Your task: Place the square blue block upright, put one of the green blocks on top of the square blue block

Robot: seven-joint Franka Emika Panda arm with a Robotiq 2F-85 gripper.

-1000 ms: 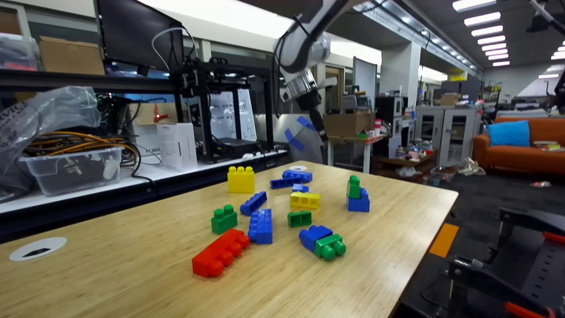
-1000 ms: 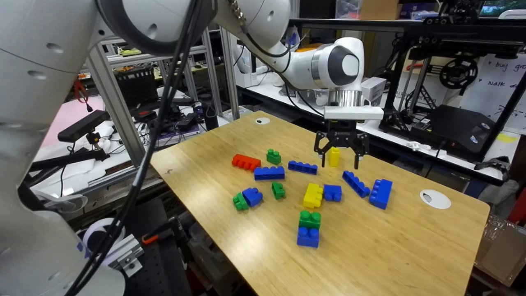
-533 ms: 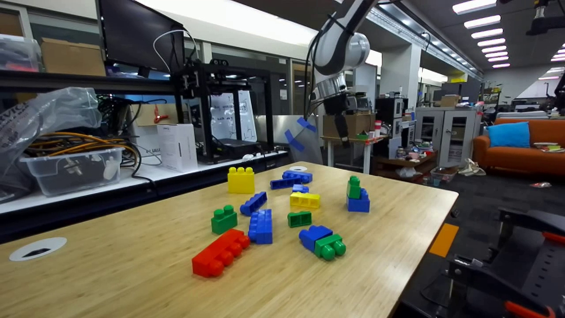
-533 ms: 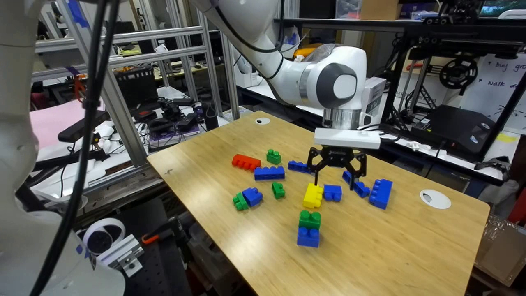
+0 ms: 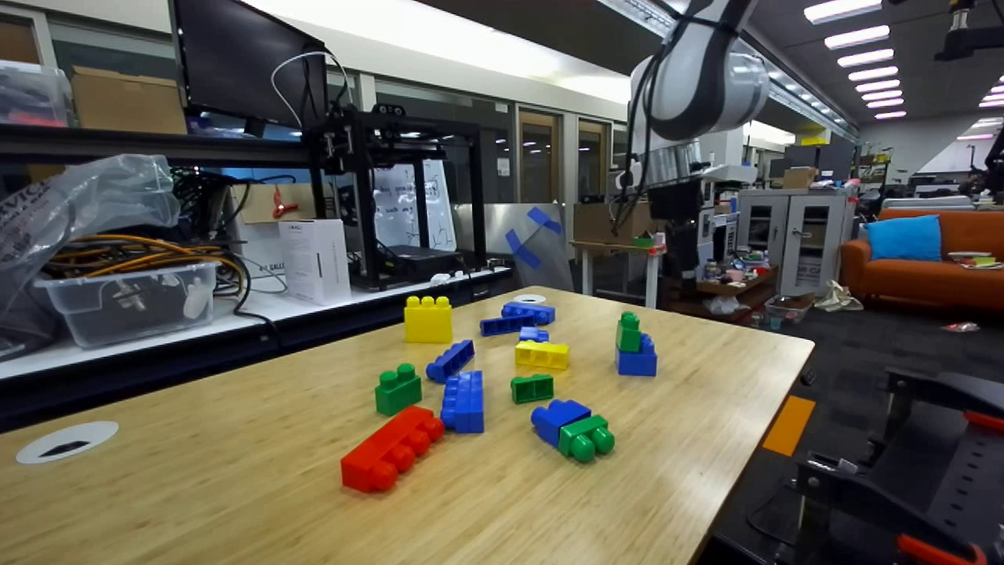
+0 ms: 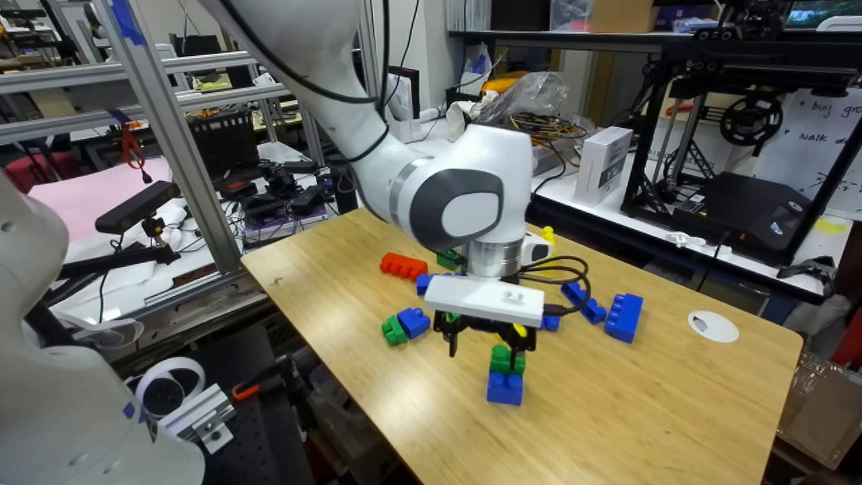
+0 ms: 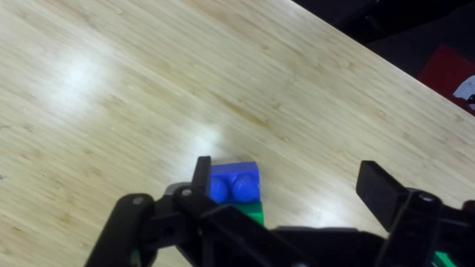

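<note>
The square blue block (image 5: 534,335) shows only in part behind a lying yellow brick (image 5: 541,355); in an exterior view my arm covers most of it. A single green block (image 5: 532,388) lies tipped over, its hollow underside facing that camera. My gripper (image 6: 483,353) hangs above the table with its jaws wide apart and nothing between them. Below it, in the wrist view, one finger (image 7: 202,170) overlaps a blue brick (image 7: 245,187) that carries a green brick (image 5: 628,332) on its rear studs. That stack stands upright, and the finger appears higher, not touching it.
A joined blue and green pair (image 5: 572,430) lies on the table. A chunkier green brick (image 5: 398,390), a red brick (image 5: 392,449), several long blue bricks (image 6: 625,316) and an upright yellow brick (image 5: 428,320) are scattered around. The table edge (image 7: 371,52) runs past the stack.
My gripper has travelled from over the far part of the table toward the robot's base, now hanging near the blue and green stack. Its jaws stayed open; no brick has moved.
</note>
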